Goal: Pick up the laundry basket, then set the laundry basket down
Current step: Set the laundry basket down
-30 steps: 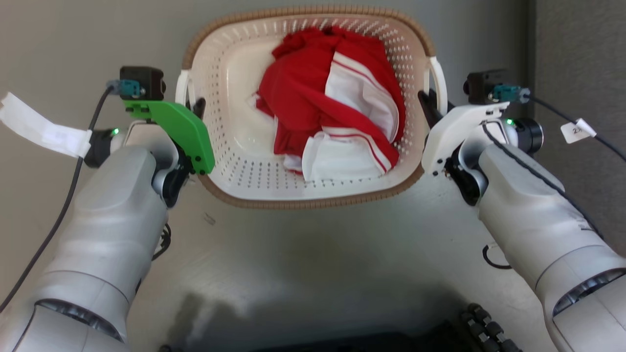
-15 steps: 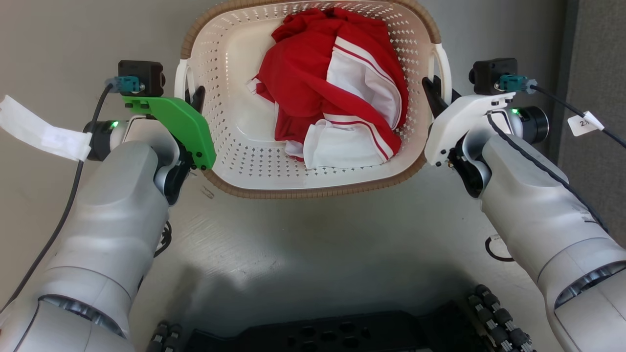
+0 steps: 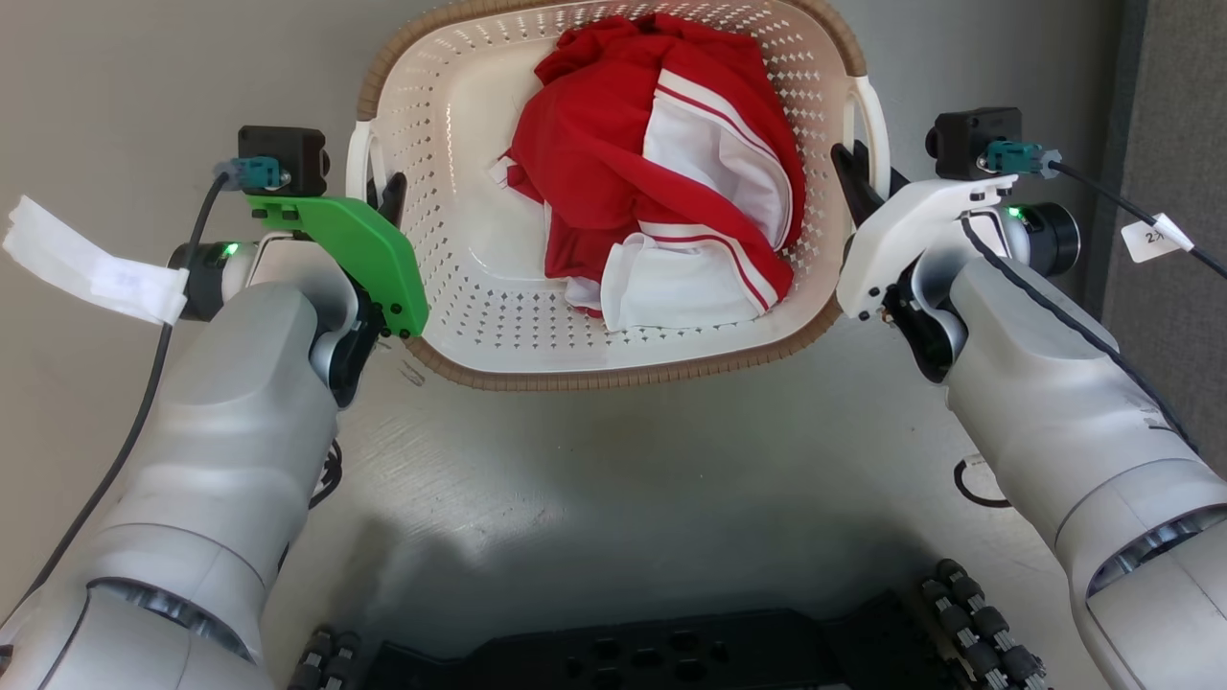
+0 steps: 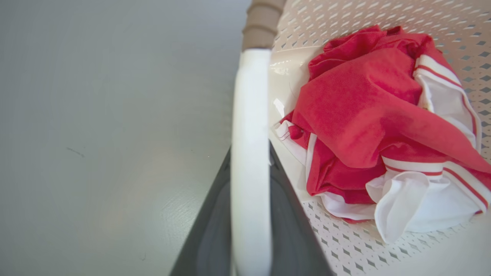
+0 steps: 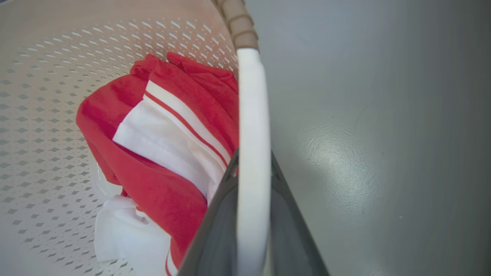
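As both of my pincers are clamped on the basket's side handles, I judge the grasp itself done. My left pincer [image 3: 381, 190] has its dark fingers [image 4: 207, 234] pressed against either side of the white left handle [image 4: 249, 134]. My right pincer [image 3: 861, 172] grips the right handle [image 5: 251, 134] the same way. The basket [image 3: 613, 372] sits between the two pincers, with its brown rim running on just beyond each set of fingertips. A crumpled red and white garment [image 3: 652, 182] lies inside, inward of both grips. I cannot tell for sure whether the bottom is clear of the grey floor [image 3: 613, 498]; both pincers have come down, which hints that it is not. What is left, as I see it, is opening both pincers.
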{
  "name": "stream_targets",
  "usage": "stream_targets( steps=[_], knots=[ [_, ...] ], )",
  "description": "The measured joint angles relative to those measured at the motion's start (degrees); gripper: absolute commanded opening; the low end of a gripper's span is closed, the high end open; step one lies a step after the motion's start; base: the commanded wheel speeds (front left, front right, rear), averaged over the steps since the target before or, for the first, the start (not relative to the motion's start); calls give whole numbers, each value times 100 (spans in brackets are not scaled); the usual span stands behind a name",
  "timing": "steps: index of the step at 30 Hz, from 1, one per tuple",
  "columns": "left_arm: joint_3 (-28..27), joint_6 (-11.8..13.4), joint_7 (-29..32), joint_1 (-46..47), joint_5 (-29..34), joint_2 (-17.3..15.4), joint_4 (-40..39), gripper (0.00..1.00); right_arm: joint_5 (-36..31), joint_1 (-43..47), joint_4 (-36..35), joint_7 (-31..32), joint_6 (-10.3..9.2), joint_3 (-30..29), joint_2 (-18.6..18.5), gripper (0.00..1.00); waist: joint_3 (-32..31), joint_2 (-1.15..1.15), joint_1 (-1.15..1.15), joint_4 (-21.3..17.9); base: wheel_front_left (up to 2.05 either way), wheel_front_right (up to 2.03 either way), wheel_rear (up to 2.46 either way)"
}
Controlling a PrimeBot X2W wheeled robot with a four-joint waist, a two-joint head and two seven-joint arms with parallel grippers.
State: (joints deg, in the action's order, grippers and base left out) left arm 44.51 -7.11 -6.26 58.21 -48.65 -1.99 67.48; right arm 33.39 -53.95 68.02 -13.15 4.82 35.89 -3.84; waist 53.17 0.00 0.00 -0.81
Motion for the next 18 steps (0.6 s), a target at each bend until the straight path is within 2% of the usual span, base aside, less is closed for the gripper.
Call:
stream_targets(
  steps=[18],
  knots=[
    [167, -1, 30, 0, -7, 45, 91, 0, 98, 18, 241, 134, 99, 34, 54, 0, -111, 0, 0, -41, 0, 0, 0]
  ],
)
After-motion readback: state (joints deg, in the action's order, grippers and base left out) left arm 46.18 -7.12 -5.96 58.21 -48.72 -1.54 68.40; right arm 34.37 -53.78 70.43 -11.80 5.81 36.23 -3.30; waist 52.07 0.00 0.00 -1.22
